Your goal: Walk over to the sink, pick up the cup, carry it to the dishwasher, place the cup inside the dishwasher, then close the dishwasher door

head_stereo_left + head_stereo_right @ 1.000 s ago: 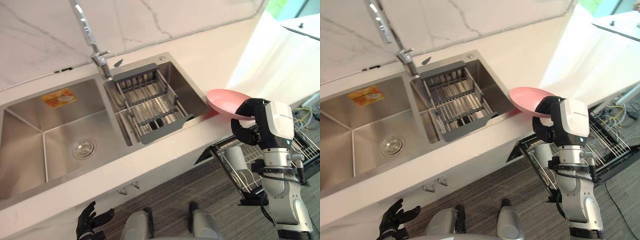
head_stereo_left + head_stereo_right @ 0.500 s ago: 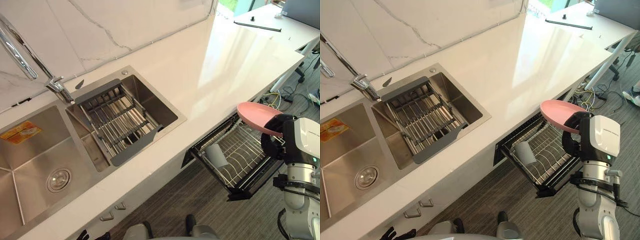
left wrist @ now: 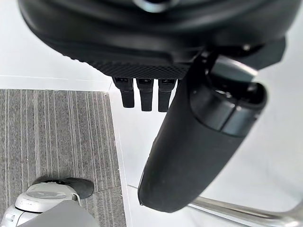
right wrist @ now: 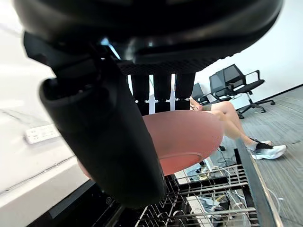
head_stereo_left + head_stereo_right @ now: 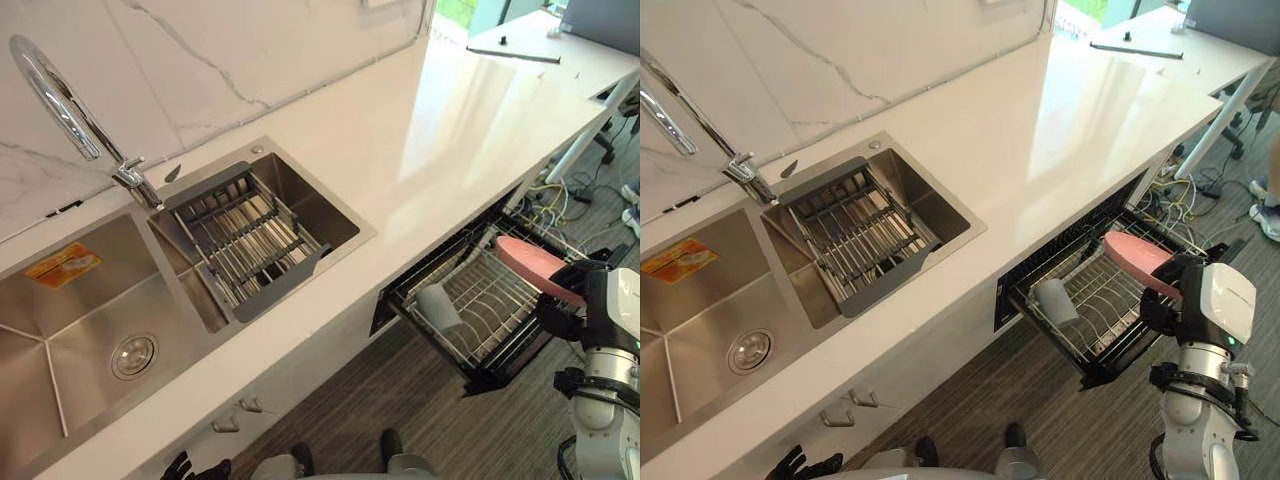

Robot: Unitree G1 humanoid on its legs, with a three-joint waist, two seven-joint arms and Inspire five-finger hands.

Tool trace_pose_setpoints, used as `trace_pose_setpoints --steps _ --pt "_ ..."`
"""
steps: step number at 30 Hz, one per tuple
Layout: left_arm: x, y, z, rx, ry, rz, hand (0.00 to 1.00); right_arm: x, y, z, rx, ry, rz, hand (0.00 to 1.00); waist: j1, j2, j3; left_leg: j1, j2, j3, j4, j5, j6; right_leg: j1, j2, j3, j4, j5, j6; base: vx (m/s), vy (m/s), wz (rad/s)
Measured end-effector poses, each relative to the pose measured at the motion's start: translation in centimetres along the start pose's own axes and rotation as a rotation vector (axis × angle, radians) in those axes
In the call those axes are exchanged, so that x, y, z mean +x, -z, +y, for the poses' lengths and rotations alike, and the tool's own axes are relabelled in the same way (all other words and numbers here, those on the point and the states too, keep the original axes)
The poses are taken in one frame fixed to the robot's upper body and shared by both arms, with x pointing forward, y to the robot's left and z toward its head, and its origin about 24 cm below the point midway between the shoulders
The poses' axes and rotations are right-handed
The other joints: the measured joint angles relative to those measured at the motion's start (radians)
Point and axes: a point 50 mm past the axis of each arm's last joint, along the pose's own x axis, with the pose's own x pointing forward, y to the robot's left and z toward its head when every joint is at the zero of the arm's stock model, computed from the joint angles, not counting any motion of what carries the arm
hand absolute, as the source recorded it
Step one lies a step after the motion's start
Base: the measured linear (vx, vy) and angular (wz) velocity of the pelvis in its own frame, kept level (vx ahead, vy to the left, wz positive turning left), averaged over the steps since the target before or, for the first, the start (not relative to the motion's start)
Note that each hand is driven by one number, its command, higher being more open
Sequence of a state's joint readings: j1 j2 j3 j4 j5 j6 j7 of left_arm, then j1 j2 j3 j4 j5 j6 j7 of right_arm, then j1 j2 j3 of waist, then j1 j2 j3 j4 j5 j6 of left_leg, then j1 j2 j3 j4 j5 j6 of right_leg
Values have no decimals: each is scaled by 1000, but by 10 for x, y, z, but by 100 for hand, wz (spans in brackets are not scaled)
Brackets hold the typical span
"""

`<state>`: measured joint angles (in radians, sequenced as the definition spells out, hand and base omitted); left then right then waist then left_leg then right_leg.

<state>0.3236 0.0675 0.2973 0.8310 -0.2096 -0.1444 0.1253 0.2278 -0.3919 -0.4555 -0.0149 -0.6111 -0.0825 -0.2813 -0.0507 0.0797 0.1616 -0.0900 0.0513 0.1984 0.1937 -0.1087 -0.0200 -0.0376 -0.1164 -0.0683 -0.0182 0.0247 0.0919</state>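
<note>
The pink plate (image 5: pixel 1137 258) you carry is no cup. It is wide, thin and smooth. I think it is light and stiff, but slippery, and it may chip if it bangs the wires. Hold it by the rim.

It hangs tilted just above the dishwasher rack (image 5: pixel 485 295), at the end away from the grey cup (image 5: pixel 1053 300) that lies in the rack.

Your right hand (image 5: pixel 1162 308) is closed on the plate's rim — thumb on one face, fingers on the other.

Your left hand (image 5: pixel 800 465) is low down, well away from the rack — fingers loose, holding nothing.
</note>
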Motion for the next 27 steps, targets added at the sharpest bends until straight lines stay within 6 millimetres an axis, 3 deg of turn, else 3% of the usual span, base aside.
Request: trace_pose_setpoints --steps 5,14,20,27 --pt "3 -9 -10 5 32 -28 90 12 5 3 60 23 63 30 -6 29 37 -42 -12 -7 5 7 10 -39 -10 -5 9 5 4 -31 23 6" --pt "7 -35 -29 -4 81 -136 90 52 -15 1 186 115 47 30 10 32 133 -110 -20 -6 0 27 20 -124 -15 -1 47 3 4 -9 3 1" --pt "9 -49 -45 8 126 -181 90 76 -27 11 231 83 36 30 12 37 179 -130 -30 -5 -25 50 25 -165 -23 3 68 3 5 -23 2 2" --pt "10 -64 -63 22 176 -231 90 86 -20 32 228 -27 101 30 29 82 218 -151 -34 -17 -44 81 22 -200 -27 -6 94 3 5 -48 -3 5"
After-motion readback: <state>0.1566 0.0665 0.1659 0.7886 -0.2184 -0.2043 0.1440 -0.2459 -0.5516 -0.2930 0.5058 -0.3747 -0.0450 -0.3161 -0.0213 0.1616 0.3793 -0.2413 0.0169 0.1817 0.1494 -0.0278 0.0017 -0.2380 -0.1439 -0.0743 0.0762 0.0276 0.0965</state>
